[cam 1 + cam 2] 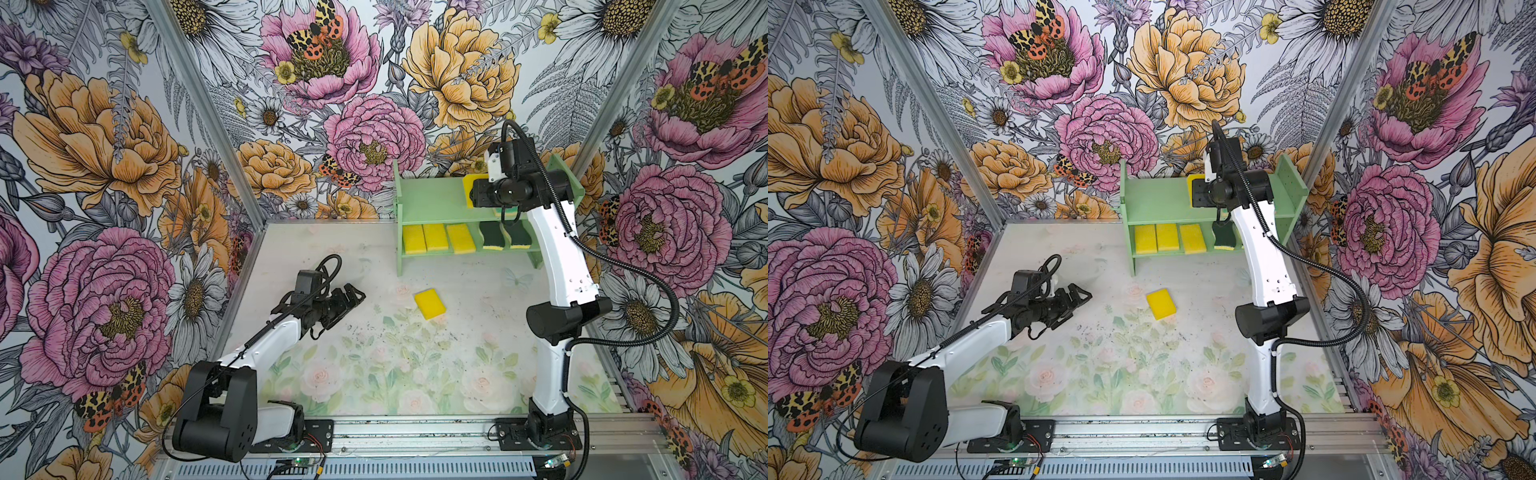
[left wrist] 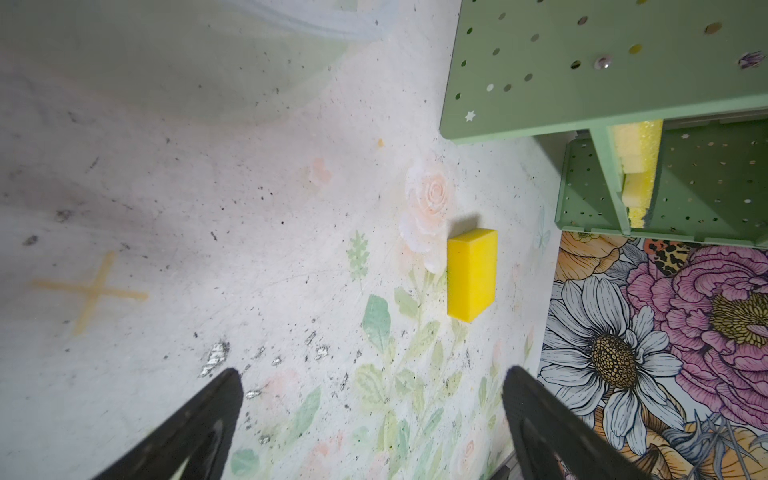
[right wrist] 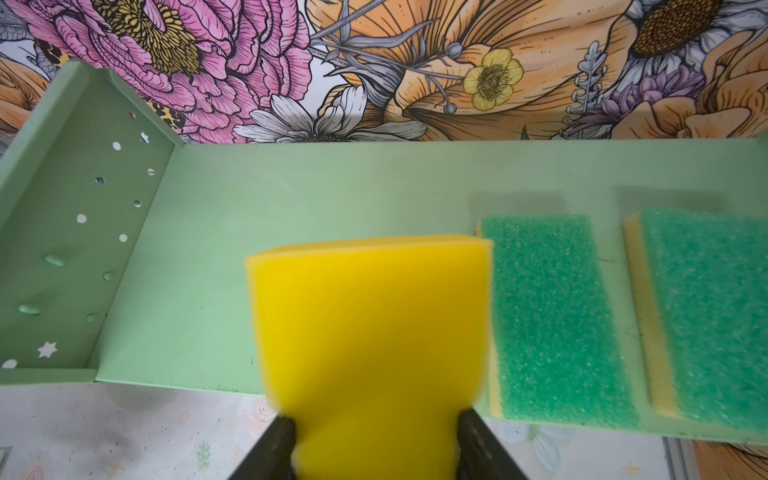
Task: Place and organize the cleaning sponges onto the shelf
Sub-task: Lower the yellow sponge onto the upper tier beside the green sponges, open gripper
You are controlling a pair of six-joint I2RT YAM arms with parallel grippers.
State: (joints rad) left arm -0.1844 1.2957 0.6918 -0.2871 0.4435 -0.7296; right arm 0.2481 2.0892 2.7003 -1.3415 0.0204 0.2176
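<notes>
The mint-green shelf (image 1: 432, 199) (image 1: 1158, 199) stands at the back right of the table. My right gripper (image 3: 376, 419) is shut on a plain yellow sponge (image 3: 370, 324) (image 1: 468, 189) over the top tier, just beside two teal-topped sponges (image 3: 552, 316) (image 3: 715, 316). Whether the held sponge touches the tier I cannot tell. On the lower tier lie three yellow sponges (image 1: 436, 237) and two dark-green wavy ones (image 1: 492, 236) (image 1: 519, 237). One more yellow sponge (image 1: 430, 304) (image 1: 1161, 304) (image 2: 471, 274) lies loose on the table. My left gripper (image 1: 357, 296) (image 2: 374, 374) hangs open, left of that sponge and apart from it.
Flowered walls close in behind and beside the shelf. My right arm's white link (image 1: 552, 249) crosses in front of the shelf's right end. A metal rail (image 1: 415, 432) with both arm bases runs along the table's front edge.
</notes>
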